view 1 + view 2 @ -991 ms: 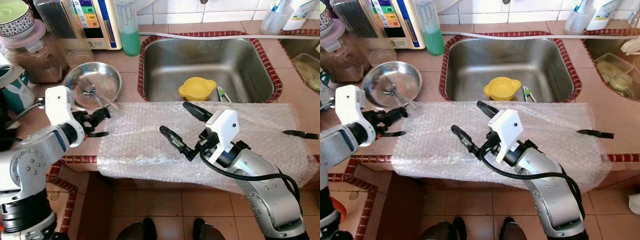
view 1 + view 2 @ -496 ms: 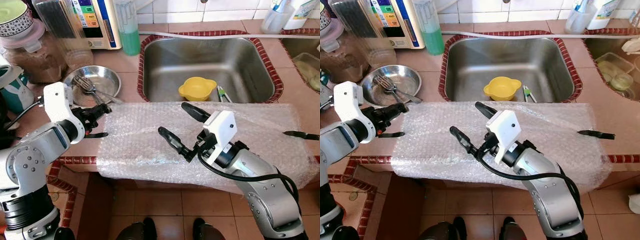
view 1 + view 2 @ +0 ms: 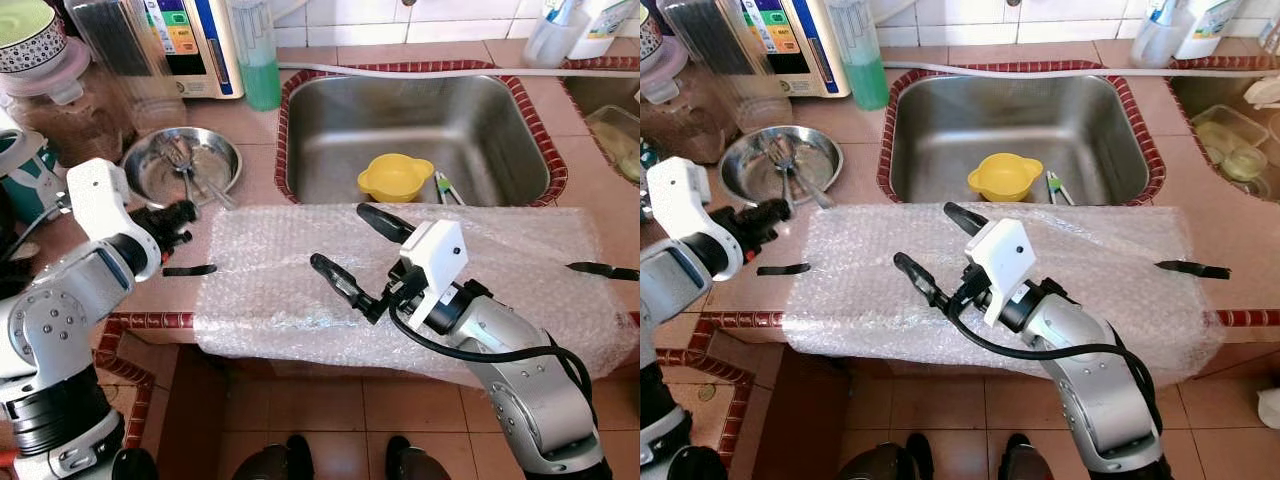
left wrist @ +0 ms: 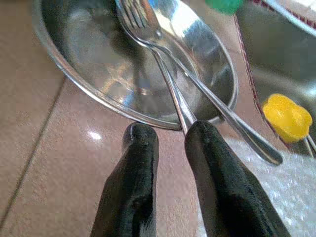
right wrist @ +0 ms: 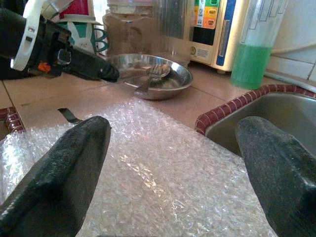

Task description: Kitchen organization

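A steel plate [image 3: 218, 152] sits on the tiled counter left of the sink and holds a fork [image 4: 148, 29] and a spoon [image 4: 222, 111]. My left gripper [image 3: 183, 213] is at the plate's near rim, and its fingers [image 4: 140, 148] are open at the fork's handle. A sheet of bubble wrap [image 3: 290, 295] covers the counter's front edge. Above the sheet's middle hovers my right gripper [image 3: 343, 238], wide open and empty, pointing toward the plate. A yellow bowl [image 3: 395, 177] lies in the steel sink [image 3: 470, 110].
Behind the plate stand a green soap bottle [image 3: 258, 60], a white appliance [image 3: 185, 40] and a brown jar [image 3: 70, 110]. A teal mug [image 3: 25, 175] is at the far left. Black tape strips [image 3: 190, 270] [image 3: 602, 269] hold the bubble wrap's ends.
My left gripper has drawn back to the left. The fork and spoon have swung round in the plate, so their handles now point toward the counter's front. The right arm has barely shifted.
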